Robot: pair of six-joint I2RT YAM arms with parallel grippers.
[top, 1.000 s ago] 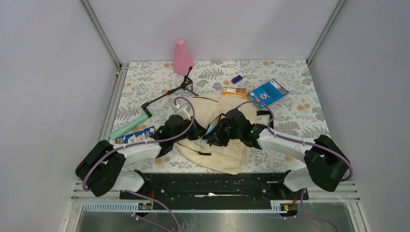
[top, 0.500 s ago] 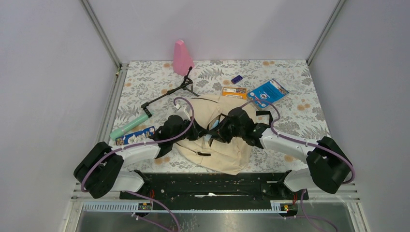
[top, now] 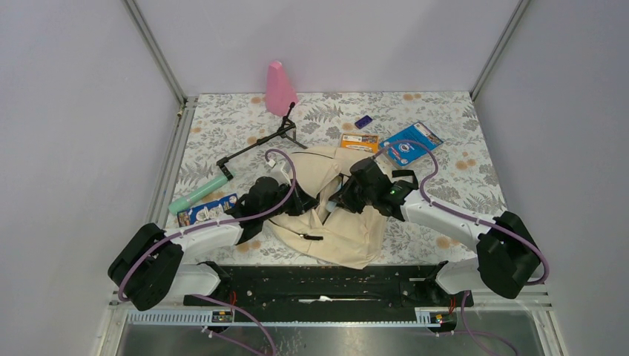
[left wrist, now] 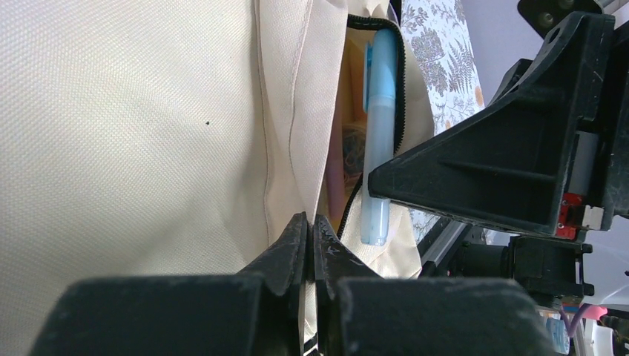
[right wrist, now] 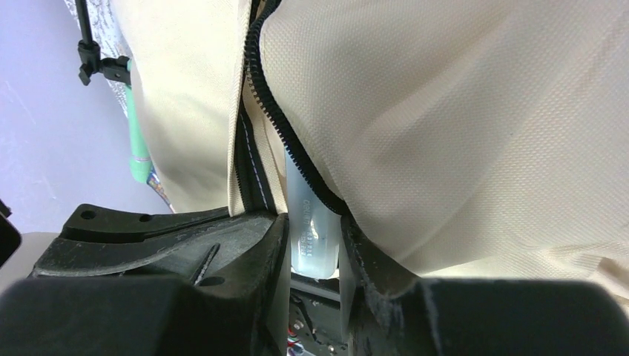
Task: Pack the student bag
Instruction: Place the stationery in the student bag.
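Both arms reach inward over the floral surface (top: 460,178), wrists bent low. They meet above the student bag (top: 348,233), which lies in the middle of the surface, near the arm bases. The left pincer (left wrist: 308,239) is pressed closed, pinching a fold of the bag's cream fabric just beside the open zipper (right wrist: 285,133). The right pincer (right wrist: 315,248), narrowly parted, grips a light-blue marker (left wrist: 380,133). The marker's far end sits inside the bag's opening, between the black zipper edges.
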